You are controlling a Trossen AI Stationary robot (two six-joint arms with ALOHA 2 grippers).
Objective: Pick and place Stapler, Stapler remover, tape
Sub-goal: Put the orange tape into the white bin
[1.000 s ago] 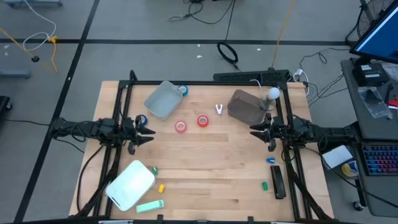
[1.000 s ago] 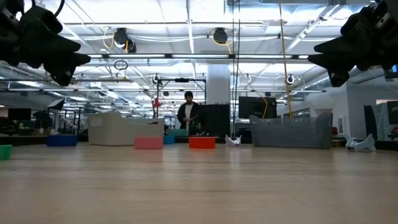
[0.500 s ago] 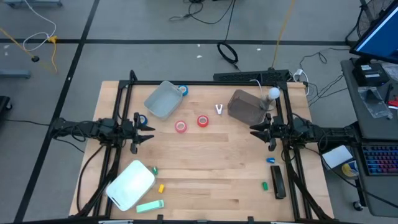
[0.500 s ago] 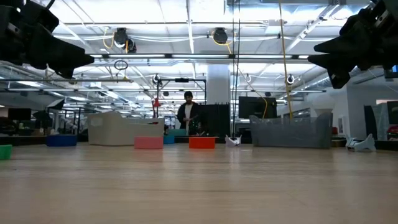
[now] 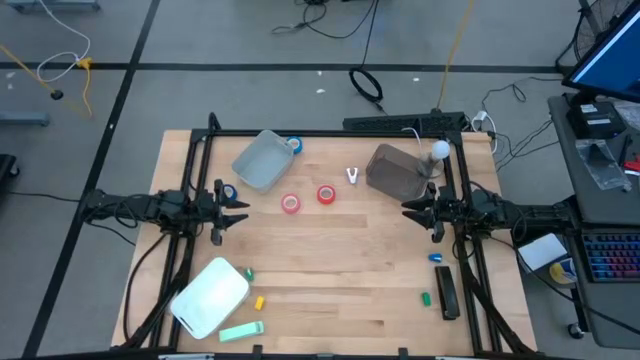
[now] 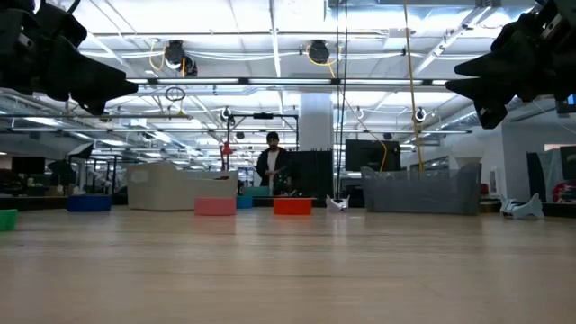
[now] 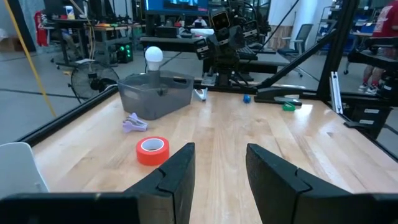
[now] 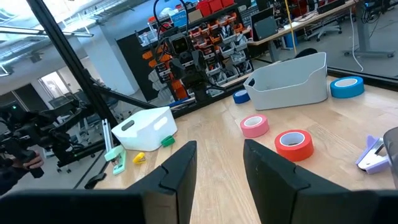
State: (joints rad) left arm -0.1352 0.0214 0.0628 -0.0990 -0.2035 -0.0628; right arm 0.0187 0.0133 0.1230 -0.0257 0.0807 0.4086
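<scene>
Near edge of the table [image 5: 340,290]: a white bin [image 5: 210,297] stands upright at the left corner, with small green and yellow pieces beside it rather than in it; its inside looks empty. At the right corner, a black stapler [image 5: 446,293] lies flat along the frame, a small green item just beside it — untouched, judged still to be collected.

Mid-table, both arms wait at the side rails, raised clear of the wood:
- left gripper [image 5: 232,210] — fingers parted to a narrow gap, holding nothing; a blue tape roll [image 5: 229,191] lies just beside it.
- right gripper [image 5: 412,211] — likewise part-open and empty, facing inward across the table.

Centre, between the grippers: two red tape rolls [image 5: 290,204] [image 5: 325,194], flat on the wood and near each other, free for either arm.

Far side: a pale lilac staple remover [image 5: 352,176] — probably that, though small — next to a dark grey tub [image 5: 392,170] holding a white ball-topped object [image 7: 153,55]. A light grey bin [image 5: 262,160] stands tilted; empty as far as visible, with a second blue tape roll [image 5: 294,145] touching its far corner outside.
</scene>
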